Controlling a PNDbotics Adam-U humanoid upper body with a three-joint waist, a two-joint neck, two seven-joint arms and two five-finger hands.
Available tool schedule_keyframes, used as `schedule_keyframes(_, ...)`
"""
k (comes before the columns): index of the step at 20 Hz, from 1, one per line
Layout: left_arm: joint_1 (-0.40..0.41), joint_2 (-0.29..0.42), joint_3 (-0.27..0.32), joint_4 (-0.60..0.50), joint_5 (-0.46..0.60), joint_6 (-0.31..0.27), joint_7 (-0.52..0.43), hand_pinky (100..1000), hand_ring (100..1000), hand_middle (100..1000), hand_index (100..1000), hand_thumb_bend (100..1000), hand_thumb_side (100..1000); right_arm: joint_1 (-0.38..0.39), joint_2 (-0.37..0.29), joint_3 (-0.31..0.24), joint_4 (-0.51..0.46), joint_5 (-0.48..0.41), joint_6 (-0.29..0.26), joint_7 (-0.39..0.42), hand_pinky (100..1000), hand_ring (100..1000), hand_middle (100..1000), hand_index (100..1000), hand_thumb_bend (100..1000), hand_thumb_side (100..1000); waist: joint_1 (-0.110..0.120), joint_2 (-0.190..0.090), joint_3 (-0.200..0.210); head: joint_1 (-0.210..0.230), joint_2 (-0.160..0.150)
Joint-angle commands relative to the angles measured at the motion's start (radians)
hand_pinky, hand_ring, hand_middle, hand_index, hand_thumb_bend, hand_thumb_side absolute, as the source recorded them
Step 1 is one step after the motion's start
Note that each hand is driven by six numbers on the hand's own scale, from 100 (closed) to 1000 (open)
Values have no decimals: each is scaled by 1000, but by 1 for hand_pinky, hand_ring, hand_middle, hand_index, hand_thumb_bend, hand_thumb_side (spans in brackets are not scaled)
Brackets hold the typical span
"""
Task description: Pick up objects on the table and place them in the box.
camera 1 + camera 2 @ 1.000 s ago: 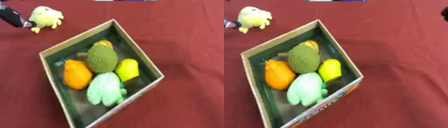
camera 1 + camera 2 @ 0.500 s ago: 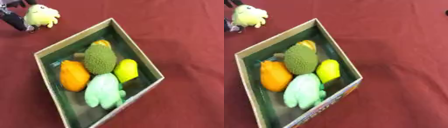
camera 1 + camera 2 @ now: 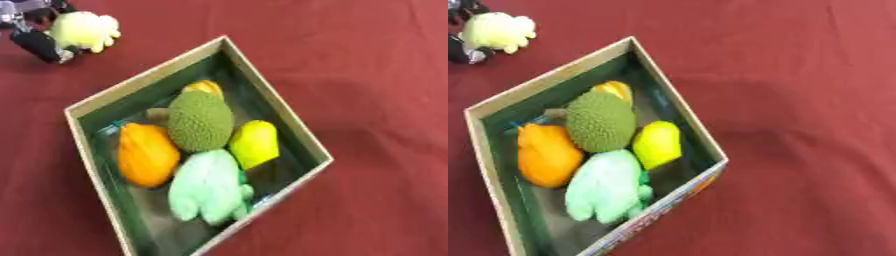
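Red table [image 3: 367,60] — yellow plush [image 3: 85,30] in left robot hand [image 3: 35,40].

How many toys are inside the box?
5: a spiky green one in the middle, a small orange one behind it, an orange one left, a yellow one right, a pale green one nearest. More may hide underneath.

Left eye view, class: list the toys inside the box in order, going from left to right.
Orange toy → spiky green toy → yellow toy. The pale green plush and the small orange piece overlap these, so I leave them out.
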Motion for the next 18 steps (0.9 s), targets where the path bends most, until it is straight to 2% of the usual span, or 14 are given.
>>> schedule_keyframes(1,-16,13,12,-14,-5,0,18,814,759,710,786,101,100,-5,-16,-10,-15,6,1,-9,858,783,681,793,100,791,0,-24,1,2,-5)
schedule_keyframes(3,-17,16,13,-39,-7,7,62,795,739,687,767,100,100,-3,-15,-10,-15,5,3,-10,858,783,680,793,100,792,1,-27,3,-1,1)
schedule_keyframes(4,-16,19,12,-57,-3,11,86,791,735,683,762,100,144,-1,-15,-9,-15,5,4,-10,858,783,680,793,100,792,1,-30,6,-4,6)
schedule_keyframes(5,-13,21,8,-75,3,15,104,790,734,685,761,100,100,1,-15,-10,-15,5,6,-11,858,783,680,793,100,791,2,-33,8,-7,11)
schedule_keyframes(11,12,48,-27,-227,53,35,131,788,732,691,754,100,100,9,-18,-7,-15,-2,14,-9,857,783,681,792,100,782,11,-72,34,-29,48)
schedule_keyframes(14,46,67,-60,-360,98,51,131,784,726,690,755,100,100,12,-22,-4,-15,-6,23,-3,857,783,682,792,100,778,19,-98,49,-43,72)
schedule_keyframes(18,114,96,-121,-604,245,75,111,779,721,688,756,100,100,8,-26,9,-15,-11,47,11,858,784,682,791,100,769,34,-133,64,-60,104)
